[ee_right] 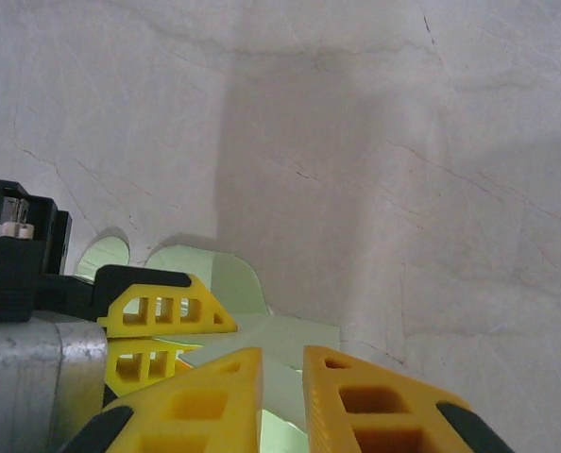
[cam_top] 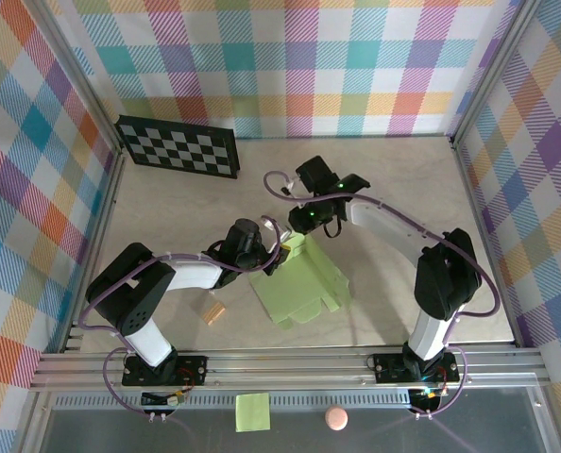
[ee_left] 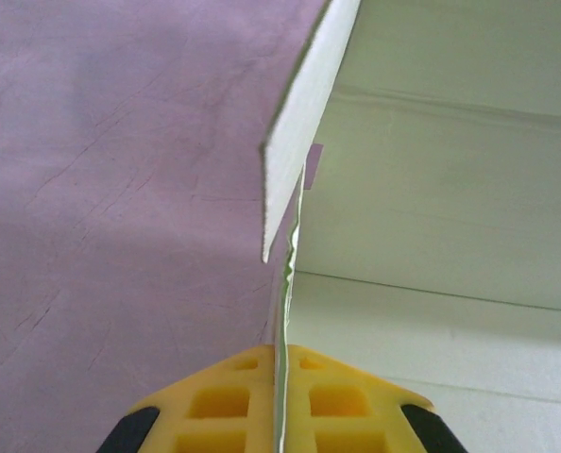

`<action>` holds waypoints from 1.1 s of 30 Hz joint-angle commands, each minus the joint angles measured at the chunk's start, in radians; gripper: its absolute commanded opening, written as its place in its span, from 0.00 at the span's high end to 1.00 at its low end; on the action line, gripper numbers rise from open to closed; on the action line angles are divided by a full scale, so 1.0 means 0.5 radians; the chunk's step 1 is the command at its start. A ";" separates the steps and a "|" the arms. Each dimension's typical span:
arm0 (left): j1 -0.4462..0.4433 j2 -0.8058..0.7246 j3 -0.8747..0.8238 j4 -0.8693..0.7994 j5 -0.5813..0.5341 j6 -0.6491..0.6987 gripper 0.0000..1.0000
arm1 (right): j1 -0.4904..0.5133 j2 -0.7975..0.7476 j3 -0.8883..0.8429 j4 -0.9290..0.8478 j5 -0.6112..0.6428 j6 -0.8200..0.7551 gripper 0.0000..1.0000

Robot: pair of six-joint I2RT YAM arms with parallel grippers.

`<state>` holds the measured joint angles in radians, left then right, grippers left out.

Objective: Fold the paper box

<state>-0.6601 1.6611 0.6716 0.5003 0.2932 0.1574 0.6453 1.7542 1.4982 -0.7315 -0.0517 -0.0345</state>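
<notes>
1. Holding an edge of the box, the left gripper is clamped tight on the card; the box lies mid-desk between the arms.
2. The right gripper sits well above the box's far flap, jaws nearly together; a grip cannot be confirmed.
3. Recommended: anchor firmly with the left, bend along the crease, avoid tearing thin card.

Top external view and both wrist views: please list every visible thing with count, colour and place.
paper box: one, pale lime-green, table centre, between the arms.
checkerboard: one, black and white, table's far left.
small block: one, tan, left of the box.
sticky note: one, yellow-green, near ledge.
round thing: one, pink, near ledge.
left end effector: one, yellow fingers, shut on the box edge.
right end effector: one, yellow fingers, above the box's far edge.
</notes>
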 commanded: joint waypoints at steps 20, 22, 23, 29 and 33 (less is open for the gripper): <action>-0.030 0.041 0.009 -0.179 -0.046 -0.002 0.94 | -0.137 -0.087 -0.083 -0.125 -0.453 -0.247 0.86; -0.031 0.042 0.008 -0.179 -0.042 -0.002 0.94 | -0.133 -0.066 -0.078 -0.119 -0.521 -0.242 0.85; -0.033 0.042 0.010 -0.178 -0.043 -0.005 0.94 | -0.125 -0.057 -0.077 -0.112 -0.542 -0.236 0.85; -0.033 0.047 0.022 -0.179 -0.031 -0.014 0.94 | -0.085 -0.047 -0.086 -0.058 -0.610 -0.171 0.85; -0.036 0.046 0.028 -0.181 -0.031 -0.014 0.94 | -0.083 -0.106 -0.117 -0.002 -0.646 -0.143 0.83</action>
<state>-0.6609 1.6615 0.6788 0.4885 0.2859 0.1524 0.5983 1.7256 1.4593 -0.7544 -0.3168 -0.1150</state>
